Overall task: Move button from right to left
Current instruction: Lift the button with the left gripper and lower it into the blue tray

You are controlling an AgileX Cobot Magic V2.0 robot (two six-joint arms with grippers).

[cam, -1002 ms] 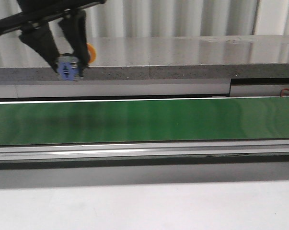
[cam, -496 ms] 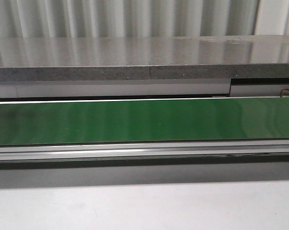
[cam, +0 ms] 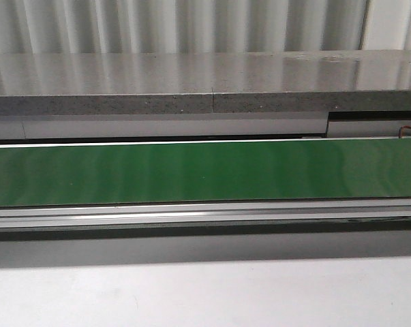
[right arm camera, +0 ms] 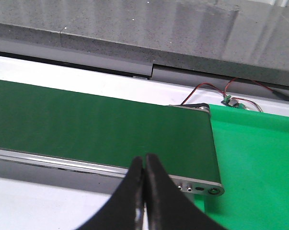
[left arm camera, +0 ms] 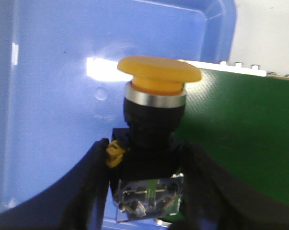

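Observation:
In the left wrist view my left gripper (left arm camera: pixel 146 167) is shut on the button (left arm camera: pixel 154 105). Its orange-yellow cap, silver ring and black collar stand up between the black fingers (left arm camera: pixel 86 191), which clamp its blocky base. The button hangs over a blue bin (left arm camera: pixel 53 96), beside the end of the green belt (left arm camera: pixel 249 134). In the right wrist view my right gripper (right arm camera: pixel 144 167) is shut and empty, above the near rail of the green belt (right arm camera: pixel 96 127). Neither gripper nor the button shows in the front view.
The front view shows the green conveyor belt (cam: pixel 205 170) running left to right, a grey stone ledge (cam: pixel 205 88) behind it and a white table surface (cam: pixel 205 293) in front. A bright green mat (right arm camera: pixel 259 158) and a small board with red wires (right arm camera: pixel 233 101) lie past the belt's right end.
A second ago my left gripper held the button at the front view's upper left. It has since moved out of that view to the left with the button.

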